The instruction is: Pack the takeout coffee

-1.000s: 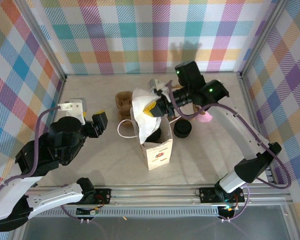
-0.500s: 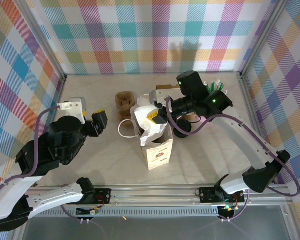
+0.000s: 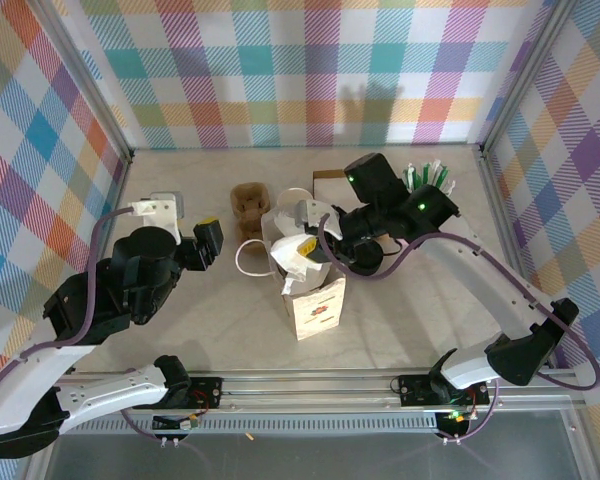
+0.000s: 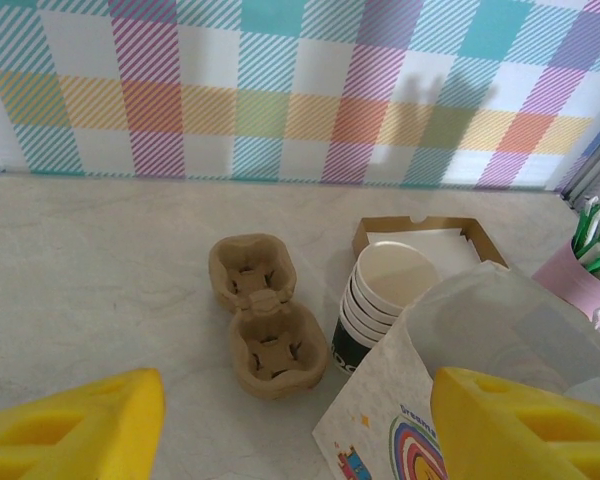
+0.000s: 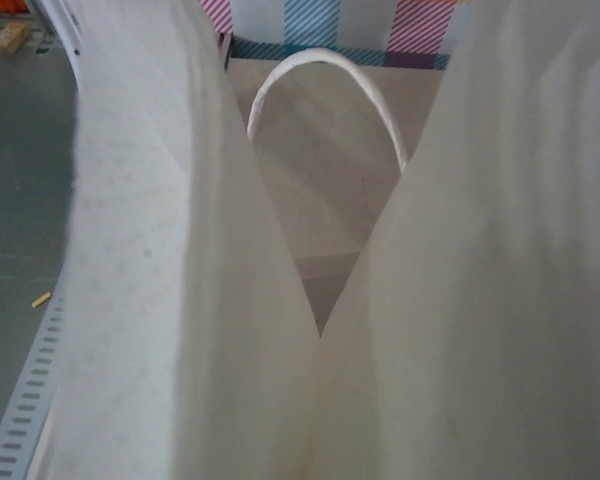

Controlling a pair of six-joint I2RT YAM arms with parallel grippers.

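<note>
While right gripper (image 3: 299, 248) sits in paper bag (image 3: 317, 300) mouth, grip unreadable, left gripper (image 4: 298, 390) gapes idle; apparently bagging, next needs clean withdrawal.

Cannot make out fingertips of the right end effector (image 3: 302, 245), sunk among white folds of a napkin (image 3: 317, 298), nor anything inside. Loses yellow fingers (image 4: 75, 430) of the left end effector (image 3: 208, 238) past the lower edge.

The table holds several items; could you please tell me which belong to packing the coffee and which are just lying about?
Job in hand:
bag
right end effector, at the bag's mouth

Lying about:
cup stack
carrier
napkin tray
pink cup of sticks
</note>
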